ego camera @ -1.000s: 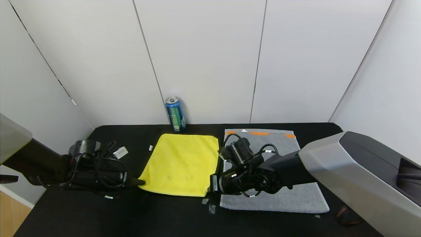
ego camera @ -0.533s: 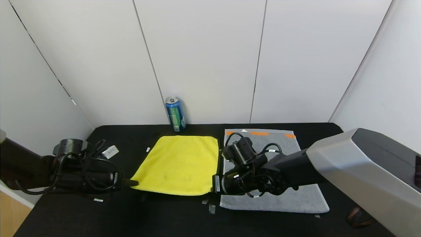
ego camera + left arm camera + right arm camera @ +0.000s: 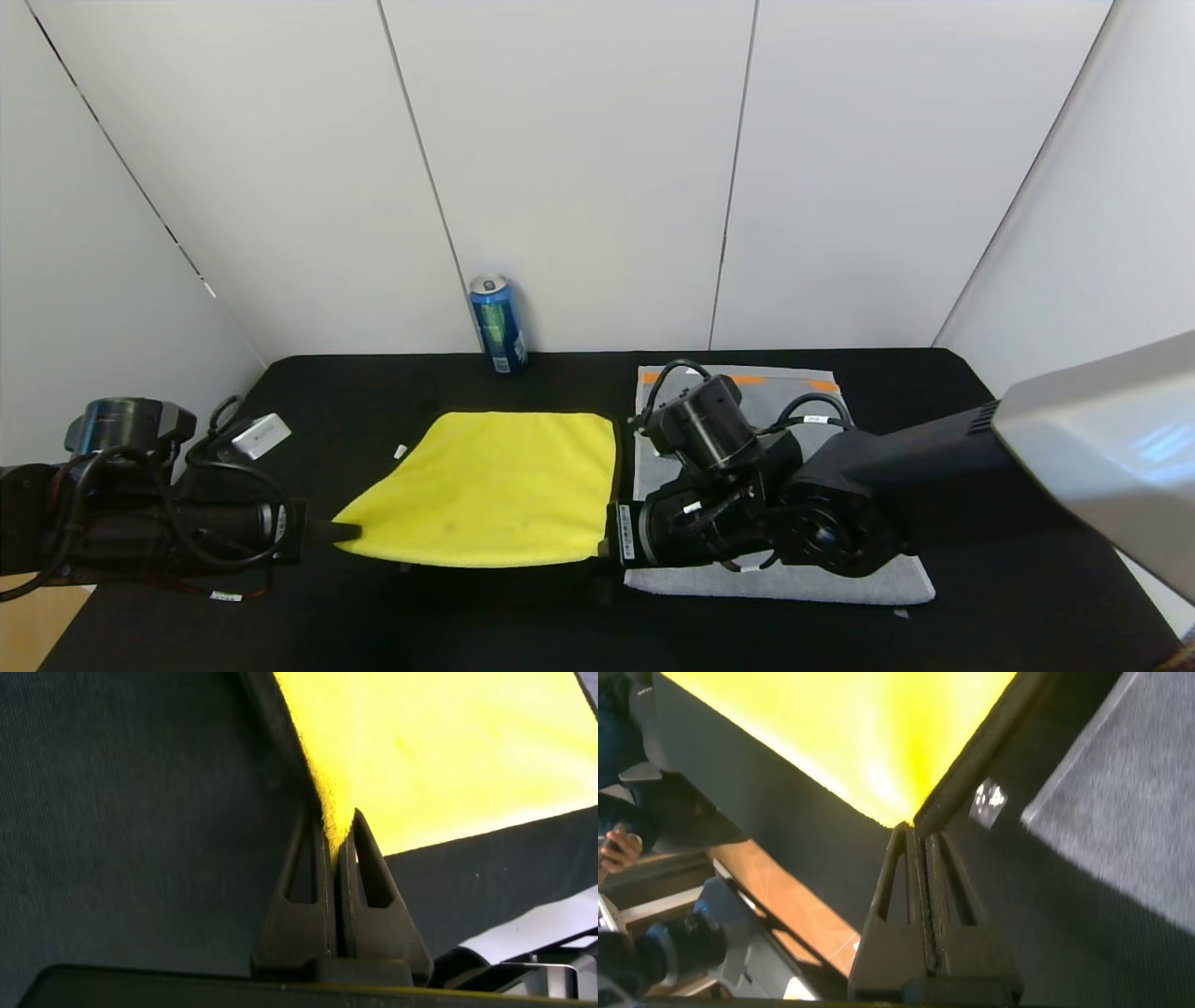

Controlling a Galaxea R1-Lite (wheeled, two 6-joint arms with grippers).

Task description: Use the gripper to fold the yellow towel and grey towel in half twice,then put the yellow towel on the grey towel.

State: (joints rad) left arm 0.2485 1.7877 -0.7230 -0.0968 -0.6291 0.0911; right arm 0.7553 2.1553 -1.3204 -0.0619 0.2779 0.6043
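Left gripper clenched on the near-left corner of the yellow towel; the left wrist view shows both fingers pressed together with the yellow pile nipped between them. Right gripper likewise clamped on the near-right corner, where the dark trim meets my fingertips in the right wrist view.

Yellow towel sits centre frame in the head view, lower middle, its near edge lifted off the black table and strung between my two grips. Judgement: soft, light microfibre, no stiffness. It sags between the corners and will drape wherever I lead it. Corner holds on the trimmed hem look like the right place; the plush face would likely slip out of a shallow pinch.

Grey towel lies flat just right of it, mostly under my right arm; whether the two cloths touch along their shared edge I cannot tell. Blue can stands upright at the back wall, well apart from the yellow cloth.
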